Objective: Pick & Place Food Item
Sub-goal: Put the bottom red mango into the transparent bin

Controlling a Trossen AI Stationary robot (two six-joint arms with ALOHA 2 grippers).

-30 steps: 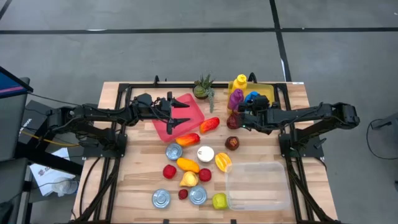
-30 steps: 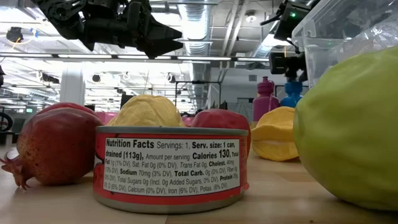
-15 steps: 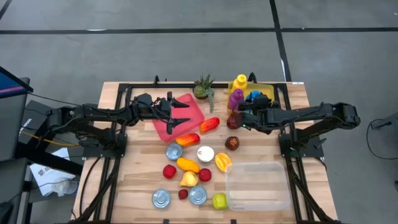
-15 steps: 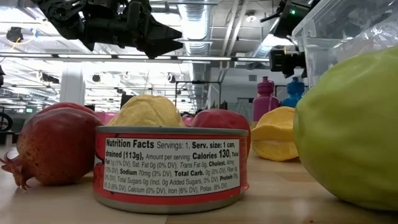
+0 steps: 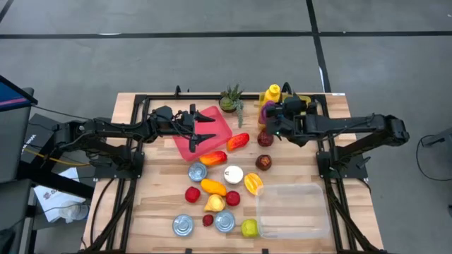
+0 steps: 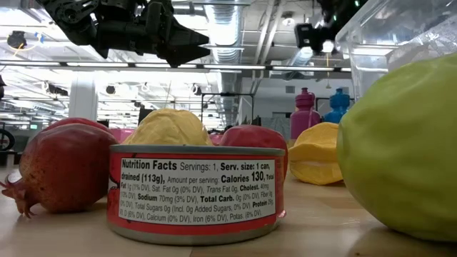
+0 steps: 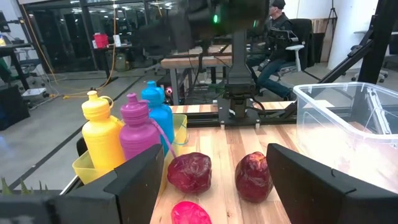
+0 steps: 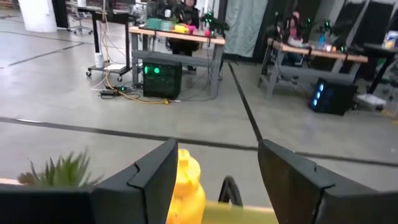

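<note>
A can (image 6: 196, 191) with a Nutrition Facts label stands on the wooden table (image 6: 86, 235) close to the camera, with a dark red pomegranate (image 6: 64, 165) beside it. A large yellow-green fruit (image 6: 400, 153) fills the near right edge under a clear container (image 6: 400, 32). Farther back stand a purple bottle (image 6: 305, 113) and a blue bottle (image 6: 338, 106).

A potted plant (image 5: 229, 99) is set at the far edge of the tabletop (image 5: 152, 204), beside three bottles (image 7: 127, 134) kept in a yellow bin (image 7: 84, 168). Three cans (image 5: 183, 225) are scattered nearer.
</note>
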